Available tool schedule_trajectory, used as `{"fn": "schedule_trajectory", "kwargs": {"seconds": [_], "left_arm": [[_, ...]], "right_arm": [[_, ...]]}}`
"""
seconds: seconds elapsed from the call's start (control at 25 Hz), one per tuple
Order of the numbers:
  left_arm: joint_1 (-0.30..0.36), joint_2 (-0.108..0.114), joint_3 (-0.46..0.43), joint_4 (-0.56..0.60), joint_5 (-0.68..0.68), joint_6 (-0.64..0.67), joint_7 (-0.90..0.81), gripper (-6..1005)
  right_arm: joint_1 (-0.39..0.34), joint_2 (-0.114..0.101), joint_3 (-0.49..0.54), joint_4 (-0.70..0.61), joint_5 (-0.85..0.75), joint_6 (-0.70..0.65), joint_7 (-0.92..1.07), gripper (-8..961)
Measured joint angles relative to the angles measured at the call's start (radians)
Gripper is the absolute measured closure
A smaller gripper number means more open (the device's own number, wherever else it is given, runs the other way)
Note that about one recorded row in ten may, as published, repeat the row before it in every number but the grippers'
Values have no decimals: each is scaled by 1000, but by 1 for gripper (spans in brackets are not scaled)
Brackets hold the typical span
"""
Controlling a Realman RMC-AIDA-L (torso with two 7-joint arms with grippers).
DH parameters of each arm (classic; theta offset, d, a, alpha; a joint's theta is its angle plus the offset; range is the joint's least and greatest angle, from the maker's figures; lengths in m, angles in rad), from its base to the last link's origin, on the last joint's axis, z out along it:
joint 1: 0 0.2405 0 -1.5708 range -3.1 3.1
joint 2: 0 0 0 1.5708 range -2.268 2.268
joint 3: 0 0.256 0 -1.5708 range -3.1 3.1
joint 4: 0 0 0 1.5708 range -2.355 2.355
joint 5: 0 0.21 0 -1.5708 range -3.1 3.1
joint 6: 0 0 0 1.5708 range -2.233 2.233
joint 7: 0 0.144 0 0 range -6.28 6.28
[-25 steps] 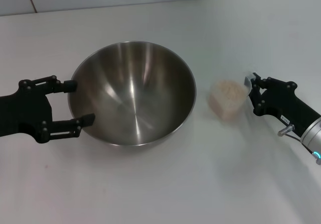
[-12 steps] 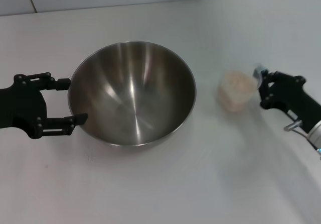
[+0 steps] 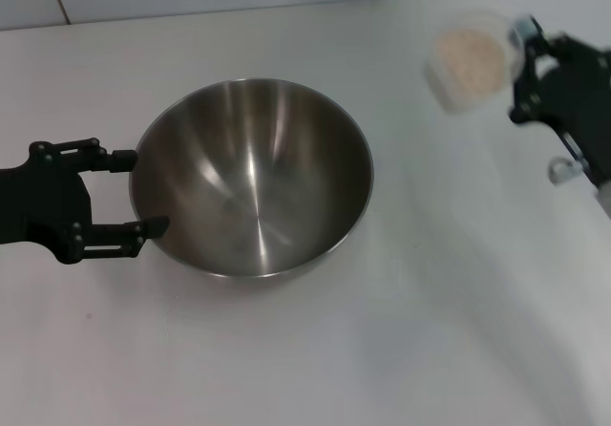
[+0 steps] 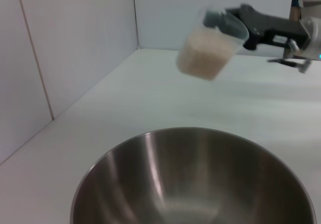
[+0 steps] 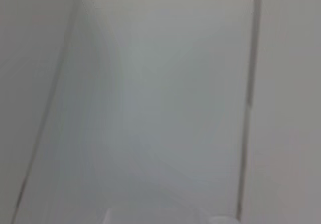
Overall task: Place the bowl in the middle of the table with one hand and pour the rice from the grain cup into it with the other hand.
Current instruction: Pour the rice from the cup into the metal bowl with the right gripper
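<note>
While blurred, grain cup (image 3: 468, 61) in right claw (image 3: 523, 63) | arm cropped

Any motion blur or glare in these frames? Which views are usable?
Head view: grain cup and right gripper smeared by motion; bowl and left gripper sharp, bright streak down the bowl's inside. Left wrist view: cup soft, bowl rim clear. Right wrist view: only blurred pale surfaces, nothing usable.
</note>
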Motion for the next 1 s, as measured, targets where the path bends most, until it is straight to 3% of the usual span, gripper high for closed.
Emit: {"fn": "schedule_trajectory", "kwargs": {"seconds": [0.28,0.32,0.4,0.44,0.48,0.72,1.0], "left_arm": [[-14,2,0,0,0,0,-3,184],[-17,2,0,0,1,1,-3,184],[-18,2,0,0,2,1,-3,184],[-20,2,0,0,6,1,-3,184],[-20,2,0,0,9,1,-3,184],[-23,0,2,0,20,1,-3,184],[-25,-2,5,-2,23,0,-5,185]], "right_arm": [[48,1,-130,-144,-8,88,-369,919],[61,1,-198,-164,-8,130,-542,918],[65,2,-226,-169,-8,145,-622,915],[72,3,-275,-182,-7,187,-807,913],[72,3,-275,-182,-7,187,-807,912],[70,4,-353,-268,1,334,-1416,902],[76,4,-377,-319,-21,382,-1735,891]]}}
